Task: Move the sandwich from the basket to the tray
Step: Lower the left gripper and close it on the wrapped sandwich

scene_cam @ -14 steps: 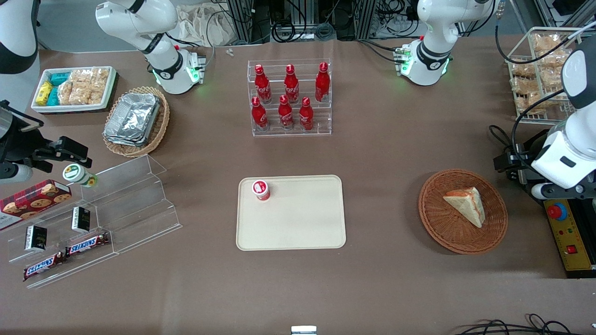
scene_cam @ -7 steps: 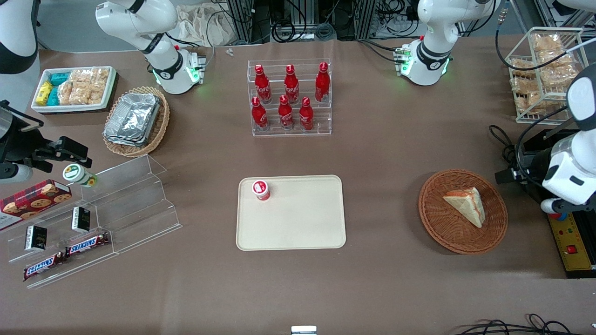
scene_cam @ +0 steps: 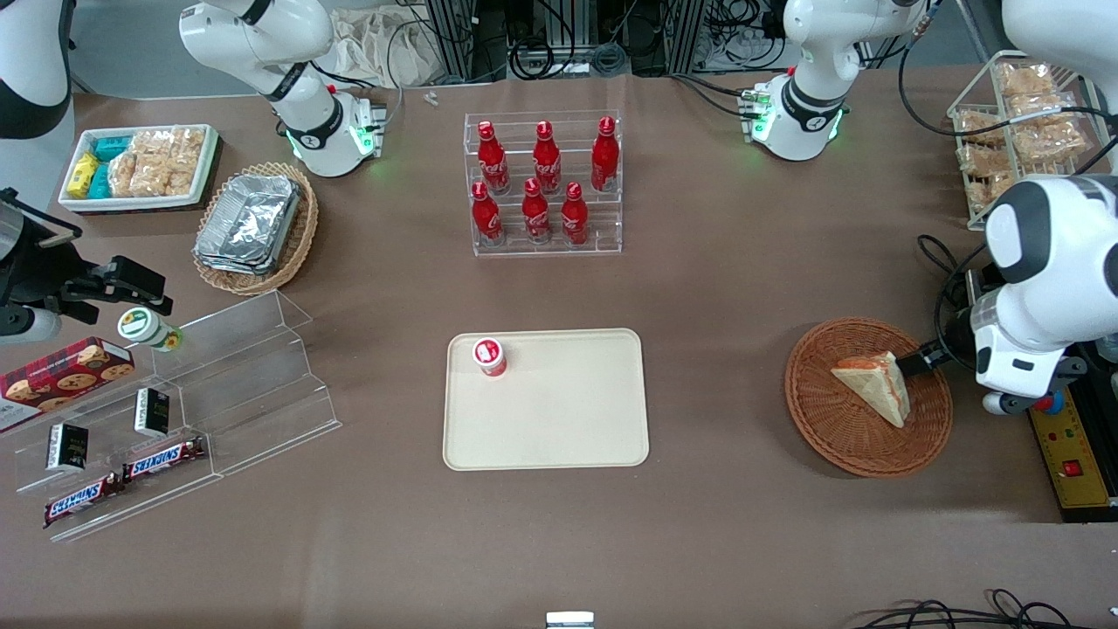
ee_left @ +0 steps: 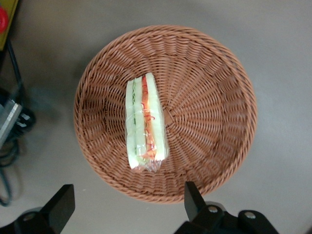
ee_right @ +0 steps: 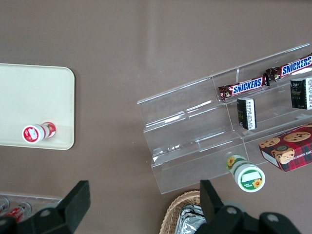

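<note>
- Over the basket (scene_cam: pixel 868 396) at the working arm's end of the bench (scene_cam: pixel 742 288), we see the left arm's gripper (ee_left: pixel 129 207), which has swung in from the bench edge within the last second and now hangs above the wicker rim; a second ago it stood clear of the basket altogether.
- Its jaws stand wide apart and hold nothing, one dark finger (ee_left: pixel 58 207) showing on either side of the basket's edge.
- We find the sandwich (scene_cam: pixel 873 387) untouched in the basket, a pale wedge with its red and green filling edge upward in the wrist view (ee_left: pixel 145 122), lying off the basket's centre.
- We judge the approach nearly done and the grasp not yet begun: the jaws need to come over the wedge and descend astride it.
- Room is fair: the basket is shallow and wider than the sandwich, so its sloping wall leaves space for fingers on both long faces.
- We see the tray (scene_cam: pixel 559 419) well apart toward the bench's middle, bare save a small red-and-white cup (scene_cam: pixel 490 356) in one corner; the bench between basket and tray carries nothing.
</note>
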You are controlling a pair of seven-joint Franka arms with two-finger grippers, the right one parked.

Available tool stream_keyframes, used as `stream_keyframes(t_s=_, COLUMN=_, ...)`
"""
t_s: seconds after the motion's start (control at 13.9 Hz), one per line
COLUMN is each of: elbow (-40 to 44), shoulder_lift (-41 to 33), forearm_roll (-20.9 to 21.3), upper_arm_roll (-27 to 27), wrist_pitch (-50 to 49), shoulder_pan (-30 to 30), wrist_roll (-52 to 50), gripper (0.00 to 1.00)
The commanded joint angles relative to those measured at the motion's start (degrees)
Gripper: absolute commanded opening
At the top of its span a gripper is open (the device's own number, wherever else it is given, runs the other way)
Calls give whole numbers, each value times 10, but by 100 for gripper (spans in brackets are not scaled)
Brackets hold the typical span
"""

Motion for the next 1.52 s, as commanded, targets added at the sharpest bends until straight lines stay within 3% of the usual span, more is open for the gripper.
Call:
stream_keyframes(t_s=0.0, elbow=-61, shoulder_lift=-9, forearm_roll=6, upper_arm_roll=0, wrist_pitch=82, shoulder_pan=0, wrist_roll=-79, gripper=100)
stream_keyframes(t_s=0.14, elbow=-69, shoulder_lift=11, forearm_roll=7, upper_arm_roll=0, wrist_pitch=114, shoulder_pan=-1, wrist_roll=-161, gripper=100)
stream_keyframes(t_s=1.08, elbow=-122, shoulder_lift=62, forearm_roll=7, upper_arm_roll=10, wrist_pitch=212, shoulder_pan=0, wrist_roll=-164, gripper=98)
stream_keyframes(t_s=1.15, elbow=-120, shoulder_lift=68, forearm_roll=7, upper_arm_roll=10, wrist_pitch=219, shoulder_pan=0, wrist_roll=-164, gripper=84)
stream_keyframes(t_s=1.37, elbow=-115, shoulder_lift=67, forearm_roll=7, upper_arm_roll=9, wrist_pitch=221, shoulder_pan=0, wrist_roll=-167, gripper=0)
stream_keyframes(t_s=1.44, elbow=-110, shoulder_lift=68, forearm_roll=7, upper_arm_roll=8, wrist_pitch=221, shoulder_pan=-2, wrist_roll=-170, gripper=0)
